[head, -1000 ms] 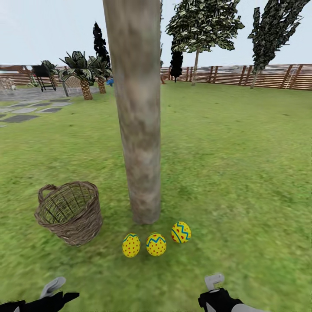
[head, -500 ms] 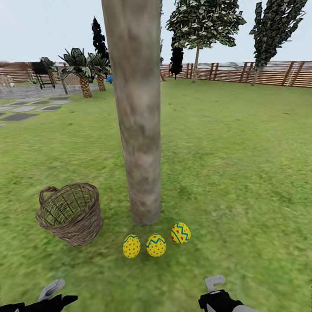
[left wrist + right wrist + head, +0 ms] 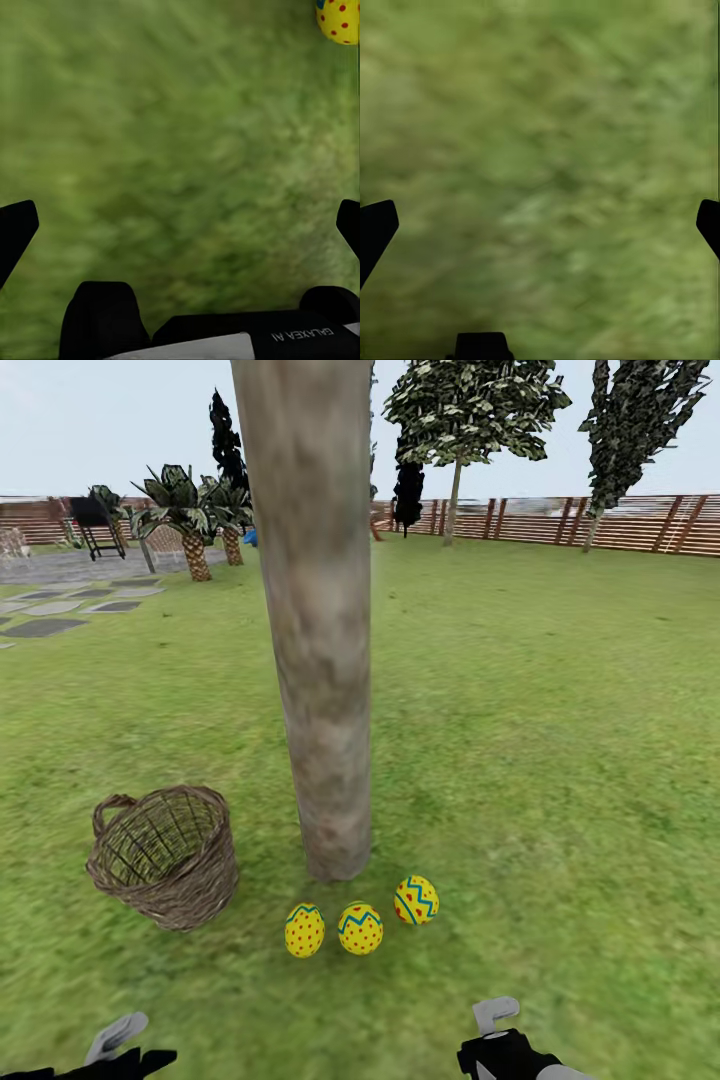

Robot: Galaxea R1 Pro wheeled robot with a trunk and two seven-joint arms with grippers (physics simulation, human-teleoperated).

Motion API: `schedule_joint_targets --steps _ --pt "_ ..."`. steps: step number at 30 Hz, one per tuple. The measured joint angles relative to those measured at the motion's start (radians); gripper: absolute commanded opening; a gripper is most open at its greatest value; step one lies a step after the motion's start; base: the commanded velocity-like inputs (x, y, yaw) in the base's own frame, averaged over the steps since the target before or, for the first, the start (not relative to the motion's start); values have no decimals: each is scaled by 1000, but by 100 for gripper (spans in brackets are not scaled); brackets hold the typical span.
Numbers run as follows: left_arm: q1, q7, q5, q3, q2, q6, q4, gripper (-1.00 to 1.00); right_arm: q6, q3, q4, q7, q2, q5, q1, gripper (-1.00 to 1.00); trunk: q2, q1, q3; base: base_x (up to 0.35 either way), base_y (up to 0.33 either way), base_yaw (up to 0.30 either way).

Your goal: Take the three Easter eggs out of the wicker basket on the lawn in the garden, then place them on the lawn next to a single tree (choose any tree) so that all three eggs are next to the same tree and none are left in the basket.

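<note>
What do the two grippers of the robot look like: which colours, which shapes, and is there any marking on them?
In the head view, the left gripper and the right gripper have black bodies with a pale grey part above each. In the wrist views the fingers appear as black, tapering blades. The left wrist view shows a black panel with the lettering GALAXEA. I see no cables.

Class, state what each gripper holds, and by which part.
Nothing. The left gripper and right gripper are open over bare lawn; the three Easter eggs lie on the grass.
</note>
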Motion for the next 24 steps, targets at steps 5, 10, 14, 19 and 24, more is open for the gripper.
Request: schedule_joint_targets --steps 5,10,14,19,24 --pt "0 0 -1 0 1 -32 19 100 -8 1 -1 0 0 1 18 100 35 -19 16 0 0 0" --pt "0 3 -1 0 3 -35 23 100 -54 0 0 0 0 1 31 100 70 -38 31 0 0 0" --pt "0 50 -1 -1 2 -35 23 100 -60 1 0 0 -2 1 42 100 98 -54 44 0 0 0" --pt "0 111 -1 -2 0 -36 23 100 -62 0 0 0 -1 1 53 100 133 -73 59 0 0 0" --pt "0 157 -3 -2 -21 -42 41 100 -111 1 0 0 1 0 70 100 168 -92 75 0 0 0"
